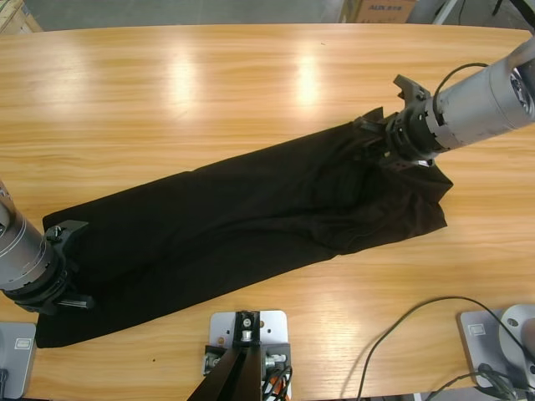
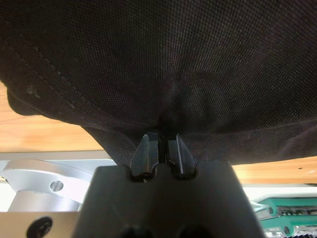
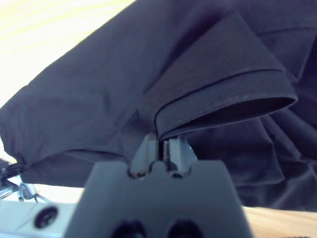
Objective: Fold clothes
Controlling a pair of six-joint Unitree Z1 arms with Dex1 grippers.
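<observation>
Black polo shirt [image 1: 251, 230] laid as long narrow band across wooden surface [image 1: 209, 92], near-left to far-right. Left hand [image 1: 71, 267] clamped on fabric at near-left end; right hand [image 1: 389, 142] clamped on ribbed sleeve edge [image 3: 223, 101] at far-right end. Step judged: lengthwise fold in progress. Next move calls for right hand to carry its end inward, left hand kept still.

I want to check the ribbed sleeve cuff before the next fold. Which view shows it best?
The right wrist view: the ribbed sleeve cuff fills the frame just above the right gripper, its jaws shut on the black polo shirt. The high view shows only bunched fabric there; the left wrist view shows plain knit and a stitched hem.
</observation>
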